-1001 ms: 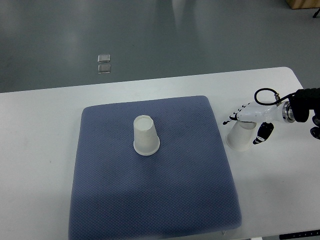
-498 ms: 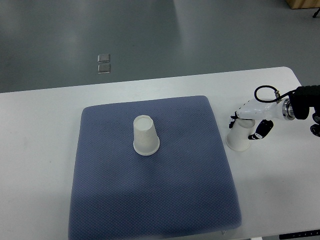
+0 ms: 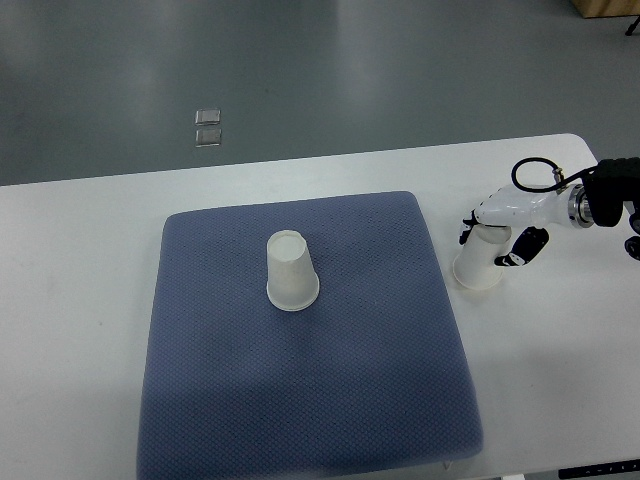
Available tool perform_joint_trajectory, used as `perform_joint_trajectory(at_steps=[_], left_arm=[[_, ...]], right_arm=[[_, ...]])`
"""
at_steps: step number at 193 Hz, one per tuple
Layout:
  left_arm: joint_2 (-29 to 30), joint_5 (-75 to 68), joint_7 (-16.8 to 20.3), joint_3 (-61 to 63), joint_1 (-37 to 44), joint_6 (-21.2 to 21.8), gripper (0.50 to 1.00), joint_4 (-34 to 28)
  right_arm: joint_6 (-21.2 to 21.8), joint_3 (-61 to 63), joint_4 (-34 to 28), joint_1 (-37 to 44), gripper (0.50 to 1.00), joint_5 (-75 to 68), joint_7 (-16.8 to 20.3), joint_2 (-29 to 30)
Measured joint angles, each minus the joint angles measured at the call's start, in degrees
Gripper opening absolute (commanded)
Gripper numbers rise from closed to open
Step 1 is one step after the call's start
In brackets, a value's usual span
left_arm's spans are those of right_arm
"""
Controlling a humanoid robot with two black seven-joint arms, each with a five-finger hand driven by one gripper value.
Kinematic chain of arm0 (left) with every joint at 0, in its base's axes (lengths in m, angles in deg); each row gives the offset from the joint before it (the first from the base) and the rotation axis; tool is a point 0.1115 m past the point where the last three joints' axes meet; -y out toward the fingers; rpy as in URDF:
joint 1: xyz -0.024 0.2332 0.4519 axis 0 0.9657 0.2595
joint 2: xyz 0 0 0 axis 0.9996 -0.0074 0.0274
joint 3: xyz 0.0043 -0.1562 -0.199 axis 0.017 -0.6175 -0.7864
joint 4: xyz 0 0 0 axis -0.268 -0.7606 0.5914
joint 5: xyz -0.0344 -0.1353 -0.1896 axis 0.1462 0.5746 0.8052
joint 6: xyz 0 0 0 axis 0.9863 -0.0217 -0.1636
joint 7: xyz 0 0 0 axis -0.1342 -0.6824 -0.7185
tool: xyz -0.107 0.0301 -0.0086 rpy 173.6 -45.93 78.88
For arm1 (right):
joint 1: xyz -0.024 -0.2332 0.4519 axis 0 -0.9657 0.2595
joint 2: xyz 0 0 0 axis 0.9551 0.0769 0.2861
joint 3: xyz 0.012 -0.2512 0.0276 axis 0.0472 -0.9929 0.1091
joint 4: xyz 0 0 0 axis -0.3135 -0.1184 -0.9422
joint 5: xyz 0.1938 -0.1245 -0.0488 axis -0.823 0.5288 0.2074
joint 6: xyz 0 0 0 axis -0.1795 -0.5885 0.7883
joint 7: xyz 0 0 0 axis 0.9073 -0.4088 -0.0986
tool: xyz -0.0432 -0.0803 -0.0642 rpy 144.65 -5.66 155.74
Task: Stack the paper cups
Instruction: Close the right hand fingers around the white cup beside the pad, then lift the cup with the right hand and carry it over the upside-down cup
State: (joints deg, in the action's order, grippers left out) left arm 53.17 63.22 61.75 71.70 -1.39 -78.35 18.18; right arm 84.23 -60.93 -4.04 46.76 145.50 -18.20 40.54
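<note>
— Where are the cups?
— One cup (image 3: 292, 272) stands upside down on the blue mat (image 3: 310, 400). At its three o'clock, over the white surface (image 3: 70, 300), the right robot hand (image 3: 497, 234) grips the other cup (image 3: 479, 262).

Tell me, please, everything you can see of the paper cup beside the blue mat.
The paper cup is plain white, seemingly thin paper, turned upside down with its wide rim a little above the white table, just off the right edge of the blue mat. It looks slightly tilted. The right hand is closed around its upper part, fingers on both sides.
</note>
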Motion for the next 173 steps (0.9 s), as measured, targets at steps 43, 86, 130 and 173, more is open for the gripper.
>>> perform_joint_trajectory(at_steps=[43,86,130,173], left_arm=[[0.00,0.00,-0.03,0.00,0.02,0.00,1.000,0.00],[0.00,0.00,-0.03,-0.01,0.00,0.00,1.000,0.00],[0.00,0.01,-0.03,-0.02,-0.02,0.00,1.000,0.00],[0.00,0.01,-0.02,-0.04,0.00,0.00,1.000,0.00]], right_arm=[[1.37,0.00,-1.48,4.67,0.658,-0.56,-0.03,-0.79],[4.14,0.00,-5.42,10.15,0.658,-1.10,0.04,-1.52],[6.98,0.00,-9.24,15.41,0.658,-1.88,0.01,-0.94],[10.43,0.00,-11.96,21.26,0.658,-2.92,-0.12,1.61]])
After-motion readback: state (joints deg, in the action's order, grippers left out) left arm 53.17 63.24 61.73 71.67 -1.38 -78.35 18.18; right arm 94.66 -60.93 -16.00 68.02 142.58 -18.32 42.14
